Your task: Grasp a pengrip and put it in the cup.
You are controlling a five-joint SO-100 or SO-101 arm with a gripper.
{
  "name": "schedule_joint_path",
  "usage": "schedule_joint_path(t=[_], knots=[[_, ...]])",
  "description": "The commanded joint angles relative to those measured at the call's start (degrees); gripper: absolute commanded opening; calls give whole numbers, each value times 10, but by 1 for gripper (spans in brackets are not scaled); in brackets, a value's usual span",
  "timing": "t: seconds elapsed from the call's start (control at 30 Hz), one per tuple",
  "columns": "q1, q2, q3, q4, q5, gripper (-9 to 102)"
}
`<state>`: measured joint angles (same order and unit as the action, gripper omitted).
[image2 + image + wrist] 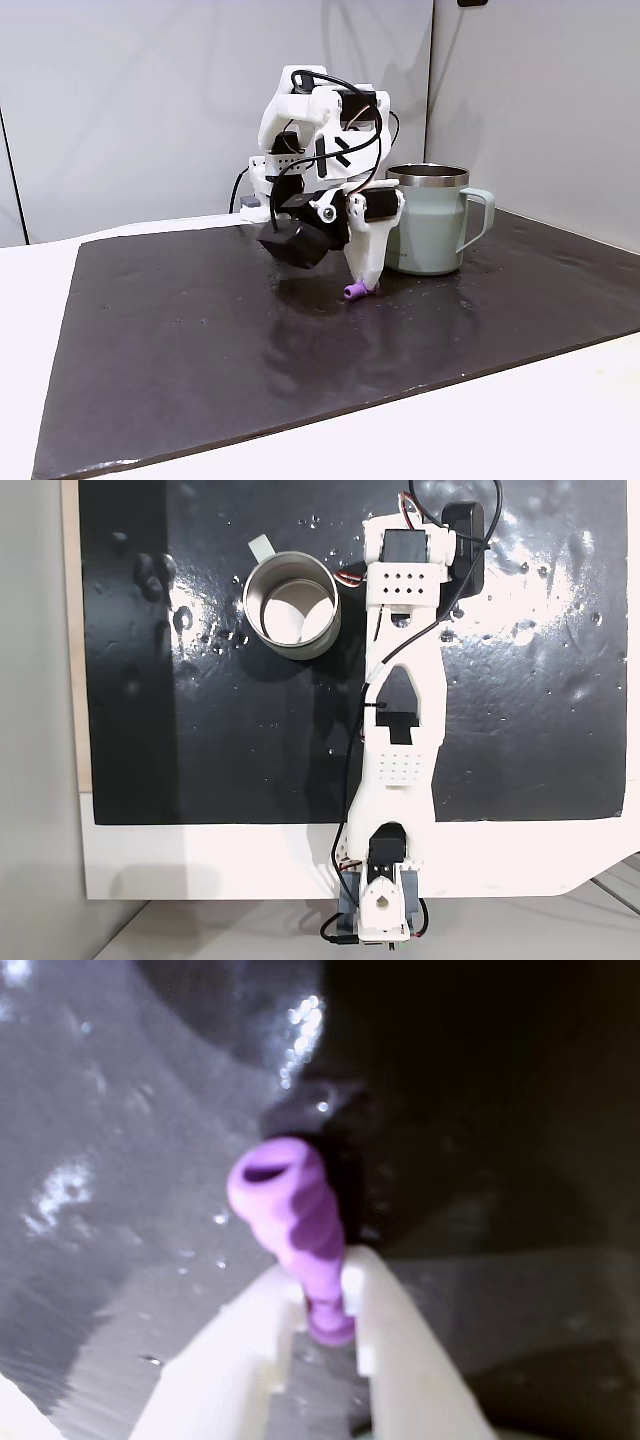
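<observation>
Your hand [322,1295] is closed on the lower end of the purple pengrip [290,1210], low over the wet black mat [200,340] beside the cup [428,225], so the grasp looks done, while lifting and dropping it in the cup remain.

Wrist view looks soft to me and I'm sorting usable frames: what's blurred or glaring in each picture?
Wrist view: pengrip and tool fingers are soft, close to the lens; the mat behind is blurred. Top-down fixed view: strong white glare on the wet black mat, right side washed out. Side fixed view: sharp, evenly lit, faint reflections near the cup.
</observation>
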<state>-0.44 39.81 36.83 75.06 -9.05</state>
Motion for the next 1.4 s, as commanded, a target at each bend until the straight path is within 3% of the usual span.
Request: schedule_joint_path(t=[0.0,0.5,0.9,1.37], knots=[[16,103,-48,22,8,0],[-4,381,-54,84,-12,0],[-142,411,-11,203,-11,0],[-208,465,107,215,-38,2]])
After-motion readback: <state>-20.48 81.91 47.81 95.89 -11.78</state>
